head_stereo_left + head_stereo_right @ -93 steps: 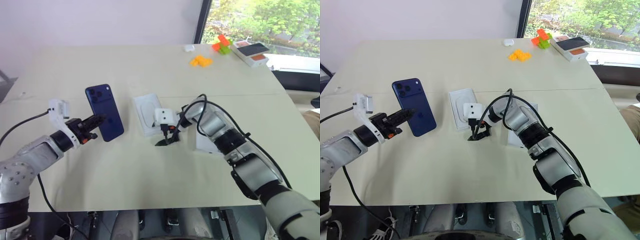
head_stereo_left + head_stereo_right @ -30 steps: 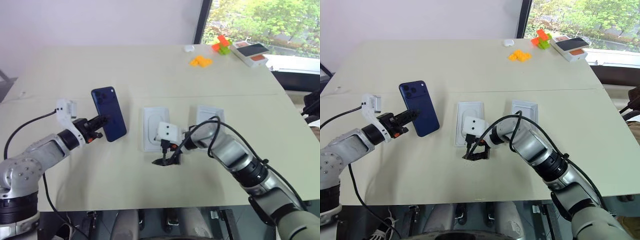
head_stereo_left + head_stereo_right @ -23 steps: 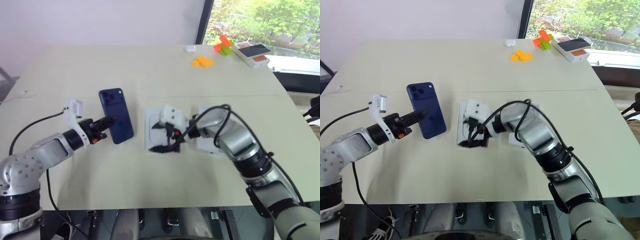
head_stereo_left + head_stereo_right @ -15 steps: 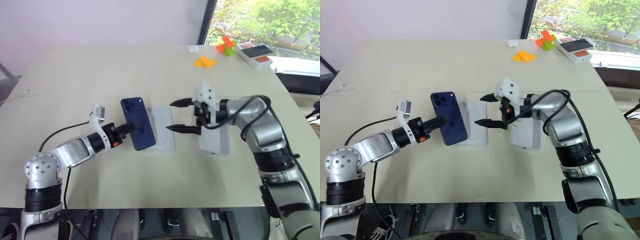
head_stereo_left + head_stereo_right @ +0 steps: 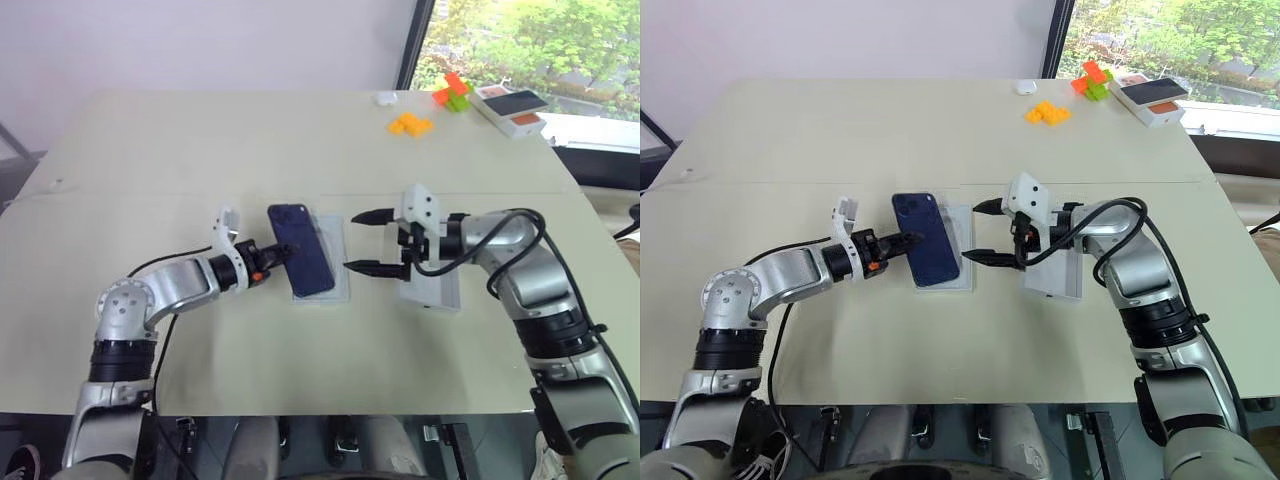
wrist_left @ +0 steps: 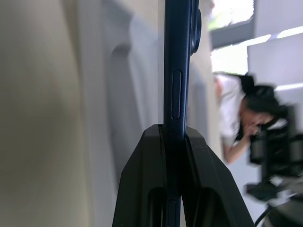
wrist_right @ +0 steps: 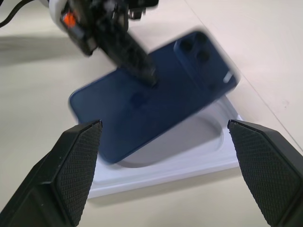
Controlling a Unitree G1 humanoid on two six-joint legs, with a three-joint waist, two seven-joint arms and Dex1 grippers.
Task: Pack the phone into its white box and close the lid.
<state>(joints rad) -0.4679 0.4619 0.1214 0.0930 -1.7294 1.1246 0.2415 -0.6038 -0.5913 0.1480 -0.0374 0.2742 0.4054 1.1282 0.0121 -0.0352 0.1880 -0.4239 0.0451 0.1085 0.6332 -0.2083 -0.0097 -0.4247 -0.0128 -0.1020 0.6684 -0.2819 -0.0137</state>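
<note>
My left gripper [image 5: 283, 255] is shut on the edge of the dark blue phone [image 5: 303, 262], with the camera bump at the far end. It holds the phone tilted just above the thin white box [image 5: 337, 272] that has a rounded recess. Just to the phone's right, my right gripper [image 5: 352, 241] hangs above the table, open and empty, pointing at the phone. The white box's lid lies under my right wrist, partly hidden. In the right wrist view the phone [image 7: 151, 90] hovers over the box [image 7: 189, 151]. The left wrist view has it edge-on [image 6: 177, 71].
At the table's far right stand orange blocks [image 5: 407, 124], red and green blocks [image 5: 450, 88], a box with black and orange on top [image 5: 510, 108] and a small white object [image 5: 383, 97]. A person [image 6: 236, 113] stands beyond the table.
My left gripper carried the phone to the right, over the box, and rolled it flatter. My right gripper rose off the table, moved right and stayed open. The camera view shifted too.
</note>
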